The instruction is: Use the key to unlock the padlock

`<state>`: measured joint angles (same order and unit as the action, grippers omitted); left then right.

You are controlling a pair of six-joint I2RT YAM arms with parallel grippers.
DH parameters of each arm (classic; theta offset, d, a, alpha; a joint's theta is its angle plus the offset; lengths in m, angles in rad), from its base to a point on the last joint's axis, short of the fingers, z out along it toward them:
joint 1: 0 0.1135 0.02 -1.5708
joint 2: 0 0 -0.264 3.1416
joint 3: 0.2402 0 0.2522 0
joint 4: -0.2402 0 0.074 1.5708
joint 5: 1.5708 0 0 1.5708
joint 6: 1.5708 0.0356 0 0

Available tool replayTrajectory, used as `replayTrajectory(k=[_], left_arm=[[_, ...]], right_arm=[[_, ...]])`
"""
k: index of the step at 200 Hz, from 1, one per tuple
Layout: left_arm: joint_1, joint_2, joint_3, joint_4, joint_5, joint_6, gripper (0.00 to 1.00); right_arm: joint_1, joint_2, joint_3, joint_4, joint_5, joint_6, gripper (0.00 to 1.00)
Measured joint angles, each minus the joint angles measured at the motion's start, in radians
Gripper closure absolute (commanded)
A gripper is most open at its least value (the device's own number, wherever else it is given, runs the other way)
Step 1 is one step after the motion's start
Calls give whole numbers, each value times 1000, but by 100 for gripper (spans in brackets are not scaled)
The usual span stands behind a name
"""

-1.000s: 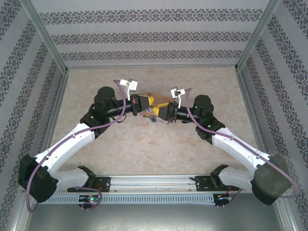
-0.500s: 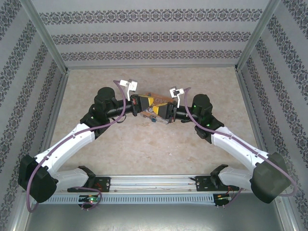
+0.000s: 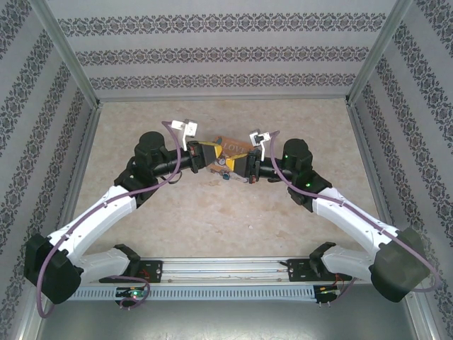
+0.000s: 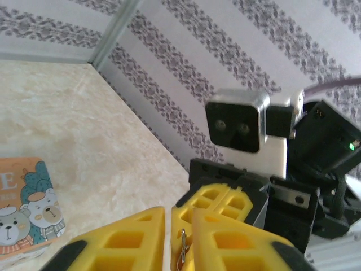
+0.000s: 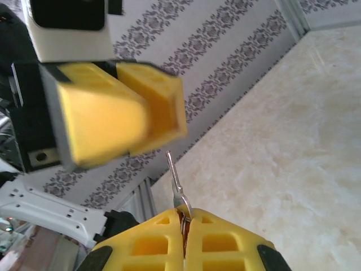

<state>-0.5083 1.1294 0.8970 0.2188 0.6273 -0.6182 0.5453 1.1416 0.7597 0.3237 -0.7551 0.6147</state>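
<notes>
We see the right gripper (image 5: 184, 217) with its yellow fingers pressed together on the bow of a small silvery metal key (image 5: 174, 178). The thin blade stands up out of the fingertips and leans a little to the left.

Facing it is the left gripper (image 4: 177, 213). Its two yellow fingers stand a little apart with a narrow gap between them, and we can make out nothing held there. In the right wrist view the key's tip points toward those fingers but stops short of them.

From above, the two grippers meet tip to tip over the middle of the beige marbled table (image 3: 212, 219). The tiny padlock with the dark blue-teal body (image 3: 225, 176) shows just on the near side of that meeting point, beside the right gripper's tips and apart from both pairs of fingers. It appears to hang at the box's near side. It is too small for us to tell how its shackle stands.

Just beyond the grippers lies the flat orange box printed with cartoon bears (image 4: 28, 209). It rests flat on the table.
</notes>
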Motion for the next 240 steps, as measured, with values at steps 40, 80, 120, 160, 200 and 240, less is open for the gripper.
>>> replayTrajectory(k=[40,80,120,160,200,240], left_arm=[[26,-59,-19,-12,-57,17,43],[28,-138,-80,-71,-196,79,28],[32,-205,-232,-105,-387,114,18],[32,-179,-267,-161,-476,113,18],[33,-93,-293,-161,-478,87,18],[32,45,-277,-201,-459,71,17]], right_arm=[[-12,6,51,-204,38,-139,100],[-20,69,110,-407,115,-293,100],[-36,163,136,-537,195,-381,100],[-99,279,166,-564,208,-393,100],[-119,378,215,-553,200,-394,100],[-138,471,263,-519,178,-389,100]])
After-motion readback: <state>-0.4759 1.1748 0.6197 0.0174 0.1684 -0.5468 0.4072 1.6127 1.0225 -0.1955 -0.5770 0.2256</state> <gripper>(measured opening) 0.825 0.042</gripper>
